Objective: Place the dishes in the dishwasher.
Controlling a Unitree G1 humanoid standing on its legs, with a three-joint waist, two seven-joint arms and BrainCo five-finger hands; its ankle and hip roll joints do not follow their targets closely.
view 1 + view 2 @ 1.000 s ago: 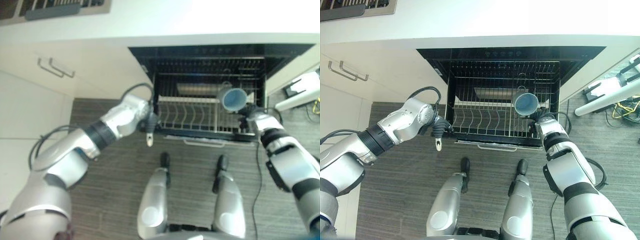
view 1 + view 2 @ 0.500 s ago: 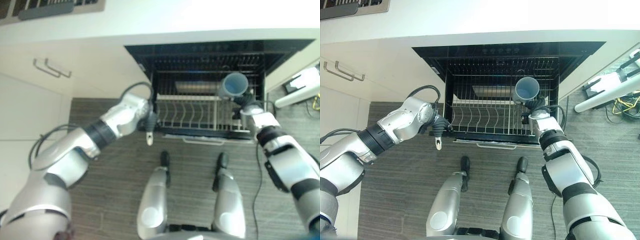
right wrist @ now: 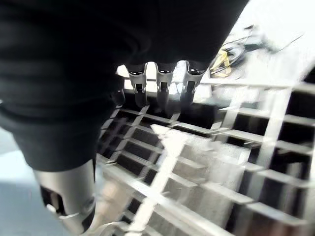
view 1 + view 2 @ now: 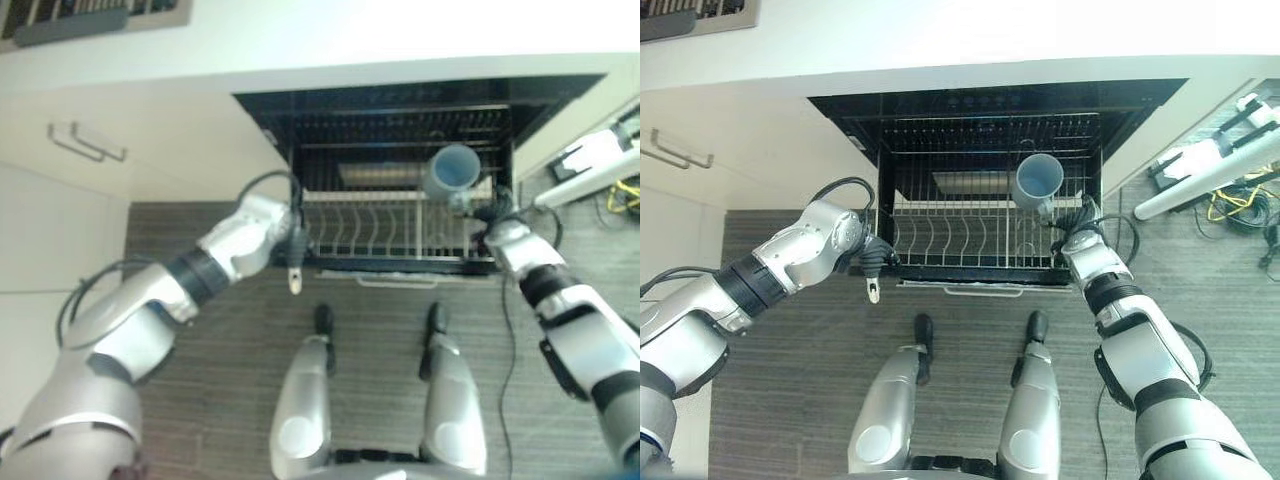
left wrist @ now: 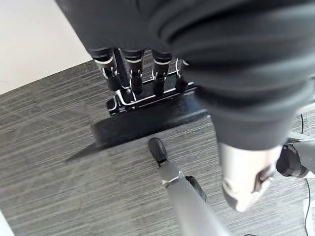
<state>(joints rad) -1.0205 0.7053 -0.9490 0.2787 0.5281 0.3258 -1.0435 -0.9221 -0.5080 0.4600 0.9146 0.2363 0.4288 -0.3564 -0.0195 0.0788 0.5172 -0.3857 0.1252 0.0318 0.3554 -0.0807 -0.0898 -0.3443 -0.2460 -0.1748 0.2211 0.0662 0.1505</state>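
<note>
A blue-grey mug (image 4: 1040,182) stands in the right side of the pulled-out wire rack (image 4: 950,240) of the open dishwasher. My right hand (image 4: 1072,222) is just in front of the mug, open, and its fingers (image 3: 162,93) show above the rack's wires (image 3: 221,162). My left hand (image 4: 875,255) sits at the rack's front left corner. Its fingers (image 5: 129,73) are spread at the rack's front edge (image 5: 147,115), with the thumb hanging free below.
A silver flat dish (image 4: 975,182) lies at the back of the rack. White cupboard doors with bar handles (image 4: 680,155) stand to the left under a pale countertop (image 4: 990,40). A white stand and cables (image 4: 1200,180) lie on the floor to the right.
The right hand has carried the mug farther back over the rack. The camera has shifted a little. The left hand has stayed at the rack's corner.
</note>
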